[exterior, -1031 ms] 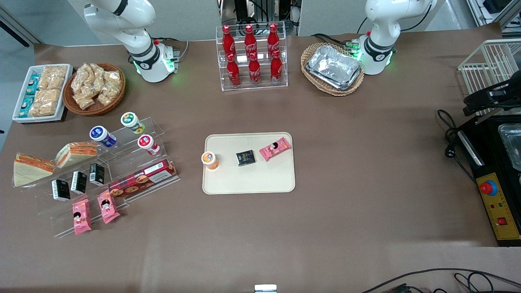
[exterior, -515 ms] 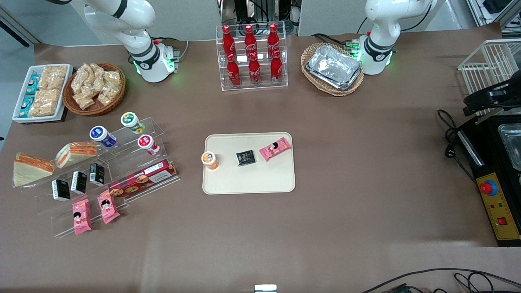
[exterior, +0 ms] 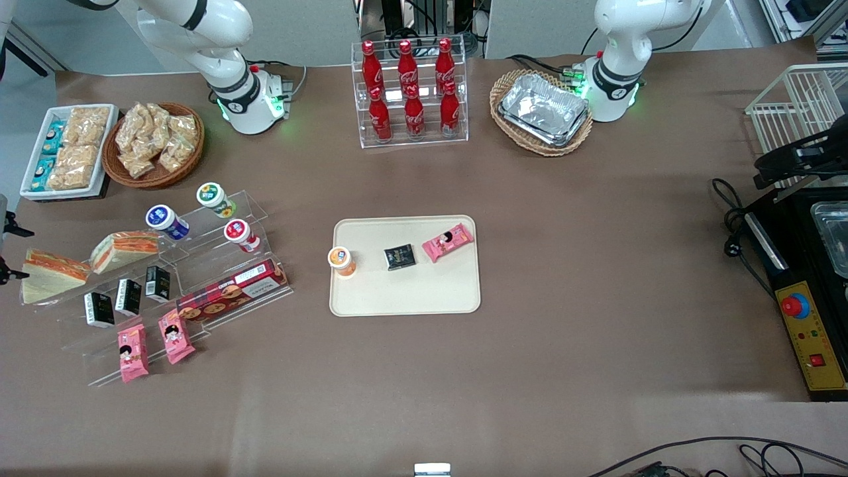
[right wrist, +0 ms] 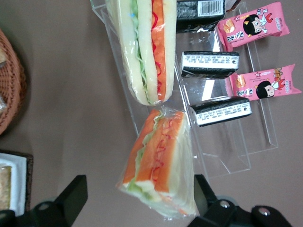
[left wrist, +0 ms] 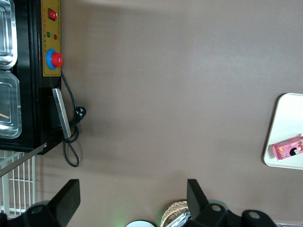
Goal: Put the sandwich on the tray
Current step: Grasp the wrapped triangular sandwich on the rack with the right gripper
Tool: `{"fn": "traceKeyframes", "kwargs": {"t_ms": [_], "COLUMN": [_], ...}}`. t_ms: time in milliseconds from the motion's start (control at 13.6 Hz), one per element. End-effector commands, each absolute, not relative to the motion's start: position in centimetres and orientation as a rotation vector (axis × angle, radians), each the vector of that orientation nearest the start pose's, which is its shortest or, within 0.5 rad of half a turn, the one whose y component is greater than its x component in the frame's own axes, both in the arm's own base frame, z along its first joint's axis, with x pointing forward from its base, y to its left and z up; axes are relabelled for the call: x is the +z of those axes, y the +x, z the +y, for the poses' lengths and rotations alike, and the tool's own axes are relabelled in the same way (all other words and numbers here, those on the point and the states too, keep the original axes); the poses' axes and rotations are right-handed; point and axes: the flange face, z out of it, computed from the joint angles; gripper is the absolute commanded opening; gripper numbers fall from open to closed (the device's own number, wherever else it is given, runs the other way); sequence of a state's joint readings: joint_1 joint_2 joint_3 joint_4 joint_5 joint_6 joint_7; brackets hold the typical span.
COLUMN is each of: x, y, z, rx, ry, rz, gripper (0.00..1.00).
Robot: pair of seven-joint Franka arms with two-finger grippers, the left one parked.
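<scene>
The sandwich is a clear-wrapped wedge with a broad pale bread face, lying on the end of the clear acrylic stand toward the working arm's end of the table. In the right wrist view the sandwich shows its orange filling and lies between the spread fingers. My right gripper is open and empty over it; in the front view the gripper only peeks in at the picture's edge. The cream-beige tray lies mid-table, well away from the sandwich.
A second, striped wedge lies beside the sandwich. The stand also holds black cartons, pink packets, a biscuit box and cups. The tray carries an orange cup, a black packet and a pink packet.
My right gripper has come into the front view at the picture's edge beside the sandwich. Nothing on the table has moved.
</scene>
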State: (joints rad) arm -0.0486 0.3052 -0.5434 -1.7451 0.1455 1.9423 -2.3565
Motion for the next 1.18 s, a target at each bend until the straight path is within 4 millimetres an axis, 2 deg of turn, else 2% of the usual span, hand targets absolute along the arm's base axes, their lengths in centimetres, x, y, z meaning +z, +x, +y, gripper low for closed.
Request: {"fn": "traceKeyframes", "kwargs": {"t_ms": [0, 147, 221, 294, 368, 442, 515, 663, 810, 1104], "x": [39.4, 38.6, 38.2, 38.0, 38.0, 38.1, 38.2, 38.4, 39.8, 44.7], "y": [53.2, 53.4, 53.6, 53.7, 53.9, 54.0, 54.1, 54.1, 54.6, 55.1], "z": [-31.8, -31.7, -31.6, -31.5, -31.4, -31.4, -31.3, -31.5, -31.2, -31.0], "rx": [0.036, 0.044, 0.042, 0.038, 0.037, 0.035, 0.038, 0.040, 0.057, 0.103], "ry": [2.064, 2.065, 2.066, 2.063, 2.055, 2.048, 2.041, 2.030, 2.016, 1.975], "rz": [2.412, 2.399, 2.402, 2.402, 2.400, 2.402, 2.405, 2.414, 2.402, 2.397], "gripper": [1.00, 0.94, 0.79, 0.57, 0.29, 0.08, 0.00, 0.00, 0.00, 0.00]}}
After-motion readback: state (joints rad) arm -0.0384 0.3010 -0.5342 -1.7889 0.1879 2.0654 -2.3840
